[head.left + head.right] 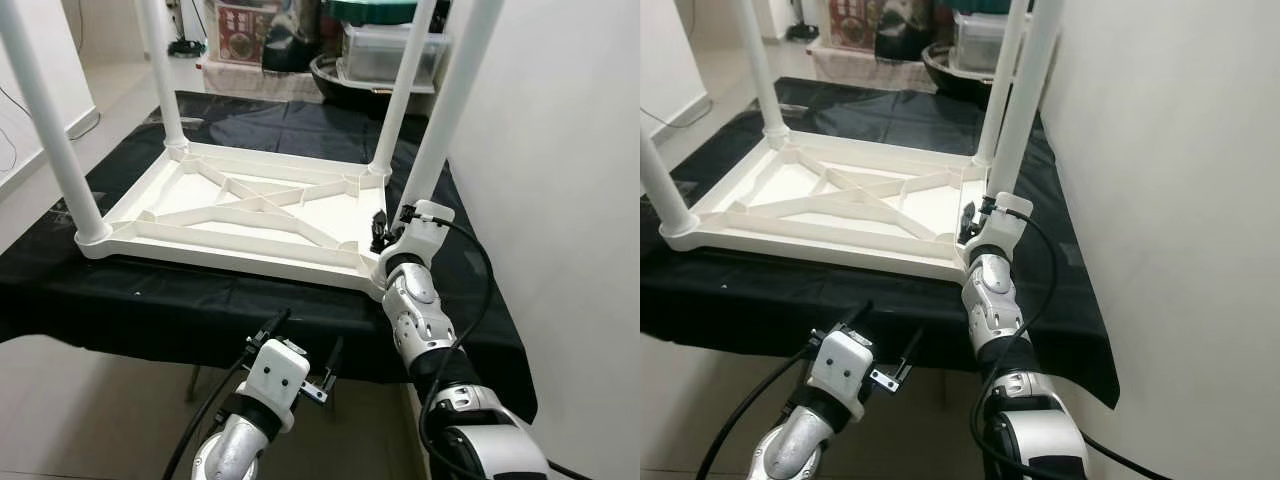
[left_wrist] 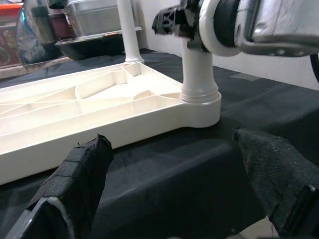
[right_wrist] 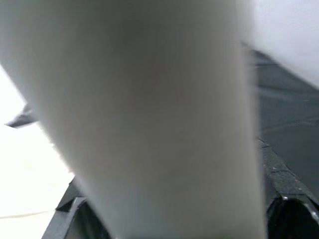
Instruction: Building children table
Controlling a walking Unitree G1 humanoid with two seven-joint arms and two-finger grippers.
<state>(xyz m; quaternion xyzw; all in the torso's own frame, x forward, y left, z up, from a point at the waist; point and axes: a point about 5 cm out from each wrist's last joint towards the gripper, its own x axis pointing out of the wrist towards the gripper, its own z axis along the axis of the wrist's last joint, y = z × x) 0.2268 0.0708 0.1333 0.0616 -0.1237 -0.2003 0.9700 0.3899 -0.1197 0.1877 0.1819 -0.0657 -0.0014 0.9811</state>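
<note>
Right gripper (image 1: pixel 385 232) clasps the near-right white table leg (image 1: pixel 445 125) low by its socket, where light, stiff, smooth plastic gives firmest hold; left gripper (image 2: pixel 174 184) hangs released.

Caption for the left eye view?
Right tool grips the near-right leg of the upturned white table; left tool hangs open.

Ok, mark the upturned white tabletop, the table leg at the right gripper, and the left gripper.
Upturned white tabletop (image 1: pixel 250 205), left eye view, on its central ribbing.
Table leg (image 1: pixel 440 130), left eye view, mid-shaft.
Left gripper (image 2: pixel 174 179), left wrist view, midway between its open fingertips.
</note>
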